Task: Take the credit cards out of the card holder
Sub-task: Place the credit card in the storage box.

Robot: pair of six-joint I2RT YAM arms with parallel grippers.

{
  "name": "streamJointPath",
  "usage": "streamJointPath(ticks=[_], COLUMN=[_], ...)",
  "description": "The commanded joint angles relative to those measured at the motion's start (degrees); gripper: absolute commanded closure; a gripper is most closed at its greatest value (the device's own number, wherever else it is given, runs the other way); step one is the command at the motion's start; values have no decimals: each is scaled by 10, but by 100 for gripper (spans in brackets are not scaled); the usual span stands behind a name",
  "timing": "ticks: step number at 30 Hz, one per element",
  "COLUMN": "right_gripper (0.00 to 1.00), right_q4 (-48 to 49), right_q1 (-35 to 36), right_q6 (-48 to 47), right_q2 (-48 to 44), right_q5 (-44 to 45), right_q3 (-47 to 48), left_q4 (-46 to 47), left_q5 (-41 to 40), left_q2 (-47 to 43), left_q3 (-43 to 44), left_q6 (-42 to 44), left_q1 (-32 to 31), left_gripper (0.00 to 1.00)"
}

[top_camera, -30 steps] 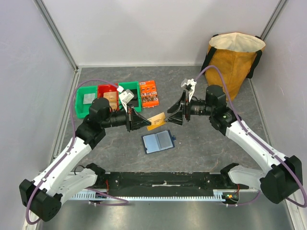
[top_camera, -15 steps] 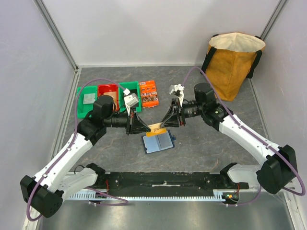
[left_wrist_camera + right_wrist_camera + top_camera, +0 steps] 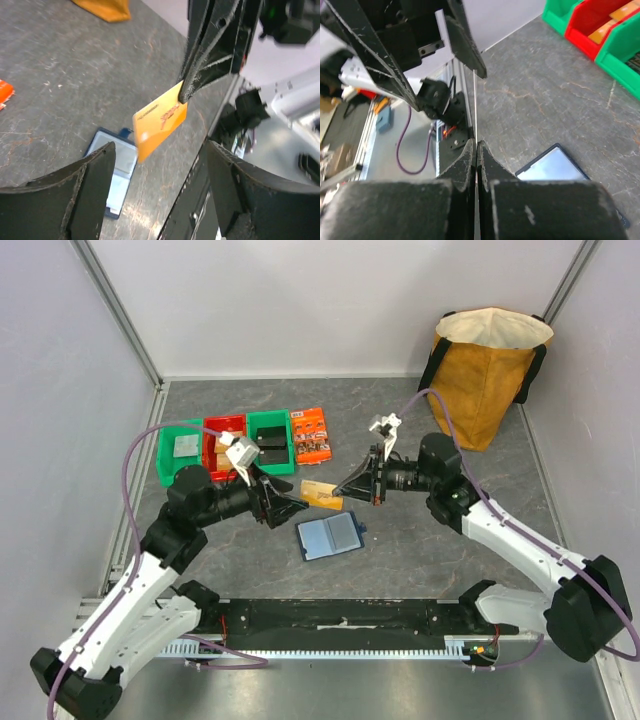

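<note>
Bright, even light from above in the top view, with soft faint shadows on the grey table (image 3: 420,540). From the left wrist, fairly sharp on the tan-gold card (image 3: 160,120), blurry at the right edge. From the right wrist, dark and fuzzy on the near right gripper fingers (image 3: 395,210), pale shine on the card holder (image 3: 552,167).

No wording can be made out: the tan-gold card (image 3: 159,123) bears a dark printed line and a red mark (both blurred), and the orange packet (image 3: 311,435) has print too small to read.
</note>
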Motion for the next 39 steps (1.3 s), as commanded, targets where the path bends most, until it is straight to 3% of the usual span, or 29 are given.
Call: streamJointPath(ticks=[1, 4, 8, 13, 22, 27, 31, 36, 39], right_gripper=[100, 100, 100, 100, 100, 100, 100, 100, 100], right_q4=[308, 395, 413, 458, 482, 493, 495, 486, 486], right_q1=[3, 18, 59, 99, 132, 144, 147, 147, 147], right_q6=[261, 338, 363, 398, 407, 410, 409, 407, 409], right_q2=[-31, -39, -43, -31, -3, 7, 7, 0, 7], right_q5=[125, 210, 299, 373, 412, 425, 437, 455, 455], right_q3=[-94, -141, -168, -190, -200, -204, -212, -226, -227], left_q4=[159, 235, 334, 407, 473, 504, 517, 518, 512], left_q5=[-133, -153, -150, -177, -228, -250, -278, -326, -338], left_q2=[-59, -84, -79, -59, -37, -17, -19, -50, -60], left_q3=[-83, -137, -193, -221, -231, -238, -251, -280, -286], left_q6=[-156, -239, -330, -378, -404, -417, -434, -458, -467], left_q1=[2, 3, -2, -18, -61, -87, -96, -98, -97], left_gripper=[16, 13, 13, 16, 28, 41, 63, 79, 98])
